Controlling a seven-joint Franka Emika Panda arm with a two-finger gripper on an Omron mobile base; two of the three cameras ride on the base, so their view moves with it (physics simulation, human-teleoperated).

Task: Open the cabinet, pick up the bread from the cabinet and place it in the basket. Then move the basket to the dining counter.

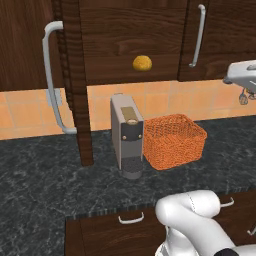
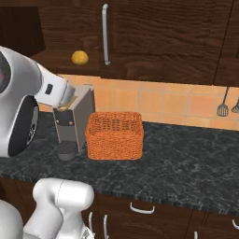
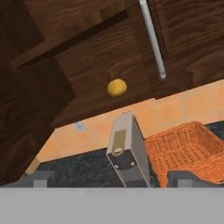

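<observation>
The bread (image 1: 142,63) sits on the floor of the open cabinet (image 1: 125,35), a small golden-yellow lump resting alone on the dark wood shelf, well above the counter (image 1: 45,175). The cabinet's left door (image 1: 30,45) is swung wide toward the near left, its long curved silver handle (image 1: 50,75) showing edge-on, while the neighbouring door on the right stays closed with its own bar handle (image 1: 199,35). Directly below the bread, on the black speckled counter, stands a grey coffee machine (image 1: 126,135) with a dark front panel, and touching or just beside its right flank sits the orange woven basket (image 1: 174,140), its open top facing up. Behind both runs an orange tiled backsplash (image 2: 163,100); utensils (image 2: 223,108) hang against it far to the right. Along the near edge of the counter are dark brown drawers with small silver handles (image 1: 131,218). The end effector (image 3: 109,177) hangs in the air in front of the cabinet, above and nearer than the coffee machine, its two dark finger tips spread wide apart and holding nothing; the bread lies well beyond them. The coffee machine's top stands between the end effector and the counter below, and the open door's edge stands close on the left.
</observation>
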